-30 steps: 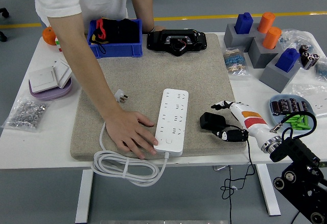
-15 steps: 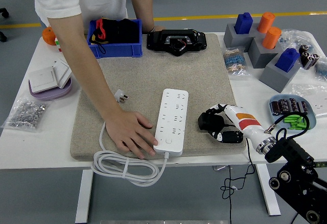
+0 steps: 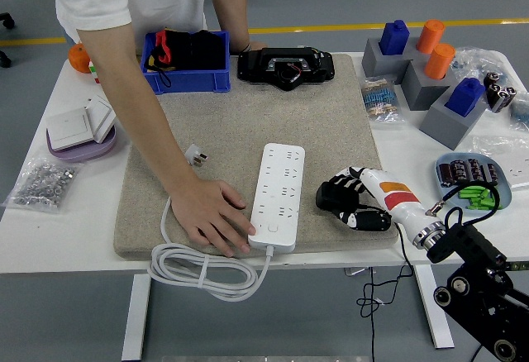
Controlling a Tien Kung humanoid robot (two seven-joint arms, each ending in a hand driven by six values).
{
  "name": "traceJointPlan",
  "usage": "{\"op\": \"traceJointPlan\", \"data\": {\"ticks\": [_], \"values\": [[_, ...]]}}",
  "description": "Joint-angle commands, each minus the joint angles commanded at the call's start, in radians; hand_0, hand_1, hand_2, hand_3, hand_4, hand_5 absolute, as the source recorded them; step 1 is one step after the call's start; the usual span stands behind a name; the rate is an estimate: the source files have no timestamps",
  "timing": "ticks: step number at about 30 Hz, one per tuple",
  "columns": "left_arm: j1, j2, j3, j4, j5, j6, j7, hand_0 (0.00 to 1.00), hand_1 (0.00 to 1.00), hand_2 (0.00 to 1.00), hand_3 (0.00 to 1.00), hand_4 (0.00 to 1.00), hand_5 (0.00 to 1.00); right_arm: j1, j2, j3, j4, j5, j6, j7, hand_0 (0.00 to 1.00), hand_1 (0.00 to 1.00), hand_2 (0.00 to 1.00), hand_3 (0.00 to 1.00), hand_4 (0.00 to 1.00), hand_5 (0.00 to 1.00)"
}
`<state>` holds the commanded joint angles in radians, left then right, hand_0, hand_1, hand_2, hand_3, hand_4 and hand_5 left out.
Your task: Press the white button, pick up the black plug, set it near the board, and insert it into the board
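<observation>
Right hand [image 3: 349, 201] is reaching in from the right to the black plug [image 3: 328, 197] on the grey mat [image 3: 248, 122], fingers curling round it; plug is showing between fingers and thumb, but full grip can't be confirmed. Plug is sitting just right of the white power strip [image 3: 278, 196], near its middle, not touching it. Strip is lying lengthwise on the mat, its white button [image 3: 272, 230] at the near end. Person's hand [image 3: 215, 217] is resting flat on the mat at the strip's near-left corner, touching its edge. Strip's white cable [image 3: 202, 267] is coiling off the bench [image 3: 74, 230] near edge; its white plug [image 3: 195, 155] is lying on the mat left of the strip. Blue bin [image 3: 187, 62] is standing at far left of mat.
</observation>
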<state>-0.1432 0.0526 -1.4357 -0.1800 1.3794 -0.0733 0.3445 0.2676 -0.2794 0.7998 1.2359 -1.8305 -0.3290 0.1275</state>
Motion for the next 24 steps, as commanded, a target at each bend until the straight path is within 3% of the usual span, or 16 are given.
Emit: {"op": "traceJointPlan", "data": {"ticks": [2, 3, 8, 9, 17, 24], "values": [[-0.001, 0.000, 0.000, 0.000, 0.000, 0.000, 0.000, 0.773, 0.710, 0.666, 0.734, 0.656, 0.558, 0.000, 0.000, -0.001, -0.001, 0.005, -0.009, 0.012, 0.290, 0.225, 0.359, 0.575, 0.584, 0.002], [-0.001, 0.000, 0.001, 0.000, -0.001, 0.000, 0.000, 0.773, 0.710, 0.666, 0.734, 0.656, 0.558, 0.000, 0.000, -0.001, -0.001, 0.007, -0.012, 0.017, 0.194, 0.153, 0.291, 0.544, 0.604, 0.002], [-0.001, 0.000, -0.001, 0.000, 0.002, 0.000, 0.001, 0.773, 0.710, 0.666, 0.734, 0.656, 0.558, -0.001, -0.003, 0.004, 0.008, 0.019, -0.027, 0.040, 0.194, 0.153, 0.291, 0.544, 0.604, 0.002], [0.000, 0.001, -0.001, 0.000, 0.002, 0.000, 0.001, 0.773, 0.710, 0.666, 0.734, 0.658, 0.555, -0.001, -0.003, 0.005, 0.011, 0.020, -0.028, 0.042, 0.152, 0.124, 0.269, 0.494, 0.619, 0.002], [-0.001, 0.002, -0.002, 0.000, 0.004, -0.001, 0.002, 0.773, 0.710, 0.666, 0.734, 0.658, 0.557, 0.018, 0.003, -0.005, 0.054, 0.045, -0.044, 0.059, 0.149, 0.121, 0.266, 0.496, 0.614, 0.002], [-0.003, 0.001, 0.005, 0.000, -0.002, -0.002, 0.001, 0.773, 0.710, 0.666, 0.734, 0.658, 0.553, 0.066, 0.033, -0.063, 0.041, 0.063, -0.051, 0.068, 0.150, 0.120, 0.267, 0.491, 0.614, 0.002]]}}
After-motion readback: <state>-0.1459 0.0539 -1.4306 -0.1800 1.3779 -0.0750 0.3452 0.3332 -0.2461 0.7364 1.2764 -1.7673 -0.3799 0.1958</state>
